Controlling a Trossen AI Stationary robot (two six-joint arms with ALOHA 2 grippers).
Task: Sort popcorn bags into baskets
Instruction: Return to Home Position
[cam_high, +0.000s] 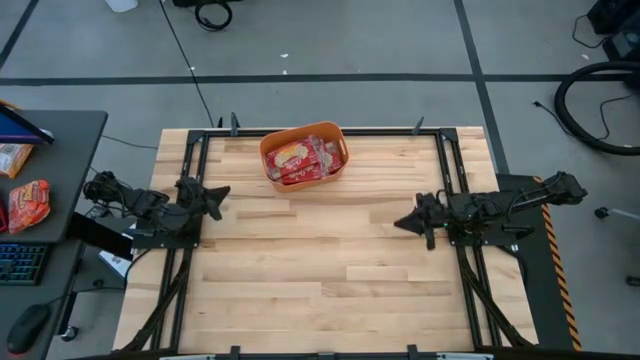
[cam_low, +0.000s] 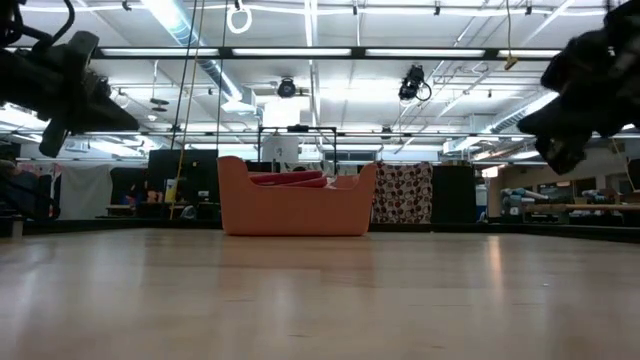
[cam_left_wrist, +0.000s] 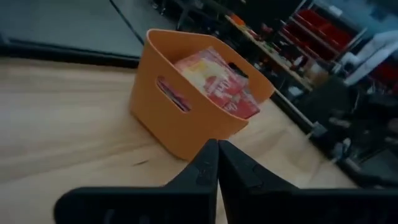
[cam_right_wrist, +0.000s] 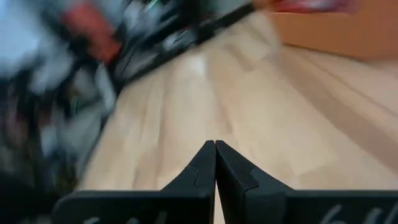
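Lying piled in the orange basket (cam_high: 266, 160), the popcorn bags (cam_high: 300, 158) risk a spill only if the left gripper (cam_high: 215, 195) or the right gripper (cam_high: 405, 222), both with fingers together, swings into it.

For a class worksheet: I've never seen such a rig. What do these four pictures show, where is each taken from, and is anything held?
This is a robot with two dark arms at a wooden table. One picture looks straight down, one looks level across the tabletop, and two come from cameras on the arms' wrists. The left gripper and the right gripper are both shut and hold nothing. An orange basket on the table holds red popcorn bags.
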